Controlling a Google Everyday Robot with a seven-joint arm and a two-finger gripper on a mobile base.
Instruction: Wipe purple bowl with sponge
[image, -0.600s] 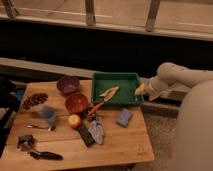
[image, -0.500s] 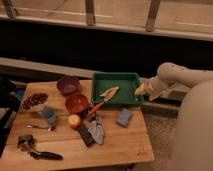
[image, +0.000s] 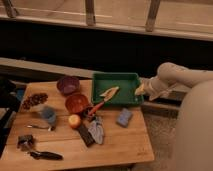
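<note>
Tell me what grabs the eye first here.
The bright green tray at the table's back edge stands out most. The gripper hangs just right of it, on a white arm. The purple bowl sits left of the tray, the sponge in front of it near the table's right edge.

Wooden table (image: 125, 146).
- Green tray (image: 115, 75) at the back right corner; landmark.
- Inside the tray: pale yellow-tan piece (image: 110, 92).
- Orange-handled utensil (image: 97, 107) slants out over the tray's front left corner.
- Orange-red bowl (image: 76, 102) just left of the tray.
- Small orange ball (image: 74, 121) in front and left of the tray.
- Grey-blue rumpled cloth (image: 98, 130) in front of the tray, with a dark flat bar (image: 85, 135) touching it.
- Blue-grey cup (image: 48, 116) and reddish-brown heap (image: 34, 100), well left of the tray.
- Black-handled tool (image: 45, 155), far front left of the tray.
</note>
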